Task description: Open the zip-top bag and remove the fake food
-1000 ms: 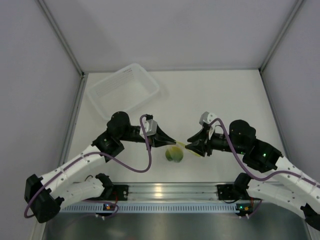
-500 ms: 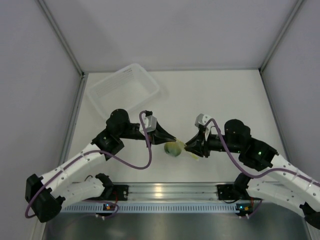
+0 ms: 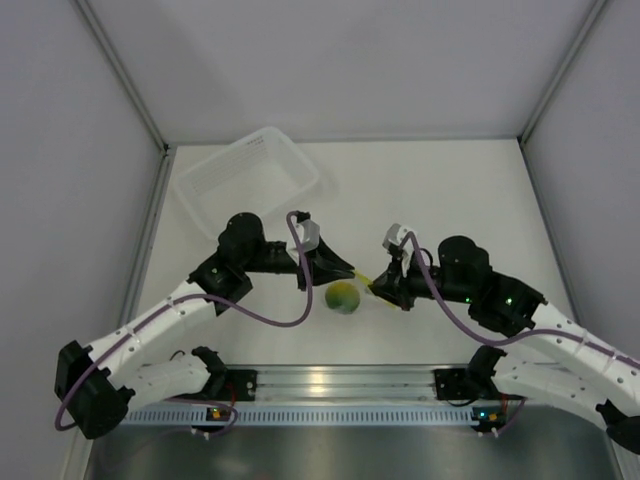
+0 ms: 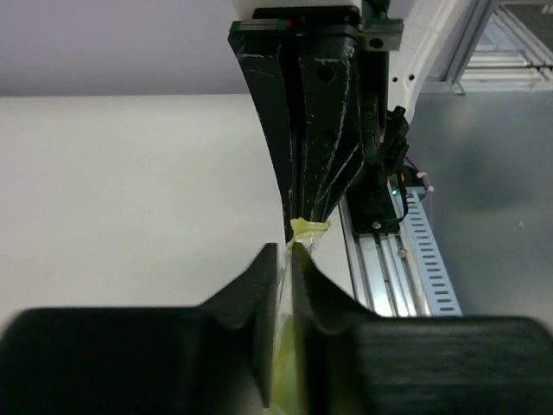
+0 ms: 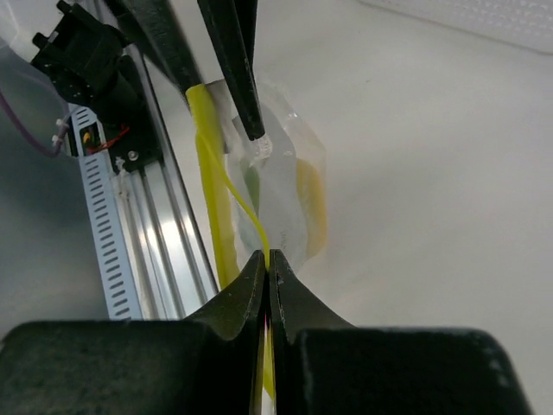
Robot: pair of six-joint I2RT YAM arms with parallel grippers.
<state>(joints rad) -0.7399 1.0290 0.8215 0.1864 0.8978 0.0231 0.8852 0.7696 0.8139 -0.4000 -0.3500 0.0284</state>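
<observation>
Wide white table (image 3: 450, 190), and the translucent basket (image 3: 296, 154) sits at its far left. That basket is our marker.

Both arms reach in to meet near-side and to the right of the basket, well apart from it. The left gripper (image 4: 285, 259) is slightly open around a sliver of clear film at the bag's mouth. The right gripper (image 5: 266, 264) is pinched hard on the thin yellow zip strip (image 5: 207, 173), its jaws pressed together with only that ribbon between them.

The zip-top bag (image 5: 285, 186) is strung between the two sets of tips, on the side of them away from the basket. Whether it rests on the table or hangs just above it, I can't tell. The fake food (image 3: 342, 297) is inside, yellow and green showing through the plastic.

Now the danger. Both holds look very shallow. If the arms pull apart unevenly, I'd expect the film to slide out of the left fingers, or the strip to stretch and peel rather than part the seal. And if the mouth pops open suddenly, that round fruit could drop and roll off toward the rail.
</observation>
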